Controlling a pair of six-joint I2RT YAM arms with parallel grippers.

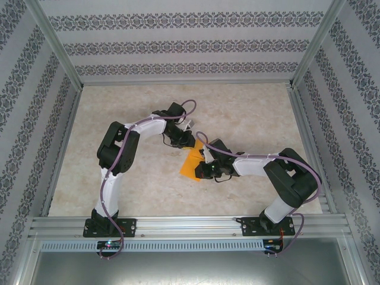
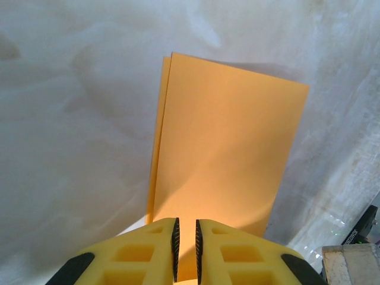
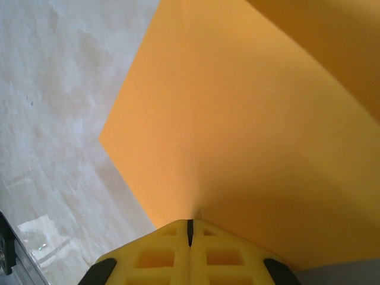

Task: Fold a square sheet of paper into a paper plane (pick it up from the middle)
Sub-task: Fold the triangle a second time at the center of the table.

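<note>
The square sheet of paper (image 1: 190,164) is orange-yellow and sits mid-table between my two grippers. In the left wrist view the sheet of paper (image 2: 225,148) is doubled over, with two layered edges showing along its left side. My left gripper (image 2: 186,223) is at its near edge, pads a narrow gap apart, and orange shows through the gap. In the right wrist view my right gripper (image 3: 190,225) is shut on the sheet of paper (image 3: 237,130), and a crease runs up from the jaws. From above, the left gripper (image 1: 180,141) is at the paper's far end and the right gripper (image 1: 205,167) at its right side.
The marbled beige table top (image 1: 237,113) spreads around the paper. Aluminium frame rails (image 1: 190,222) run along the near edge, and patterned walls (image 1: 178,44) close the back and sides. A cable (image 1: 191,107) loops above the left wrist.
</note>
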